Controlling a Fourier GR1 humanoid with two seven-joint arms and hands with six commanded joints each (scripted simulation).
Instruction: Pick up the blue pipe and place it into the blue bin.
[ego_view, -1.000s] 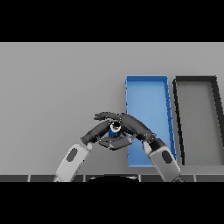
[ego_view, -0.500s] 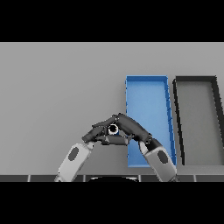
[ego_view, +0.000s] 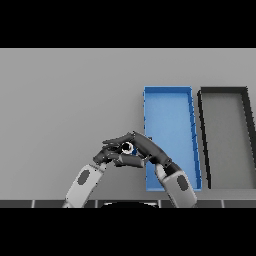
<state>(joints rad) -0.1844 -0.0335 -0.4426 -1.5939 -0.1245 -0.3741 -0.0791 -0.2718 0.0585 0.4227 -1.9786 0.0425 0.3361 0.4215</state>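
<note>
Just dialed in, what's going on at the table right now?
Both hands are closed around the blue pipe just left of the blue bin: the left hand and the right hand meet over it, so only its round end shows. The pipe is not yet in the bin. A dark bin sits to the right.

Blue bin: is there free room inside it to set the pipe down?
Yes. The blue bin shows bare floor between its walls. It is crowded only left of its near corner, where both hands meet around the pipe.
</note>
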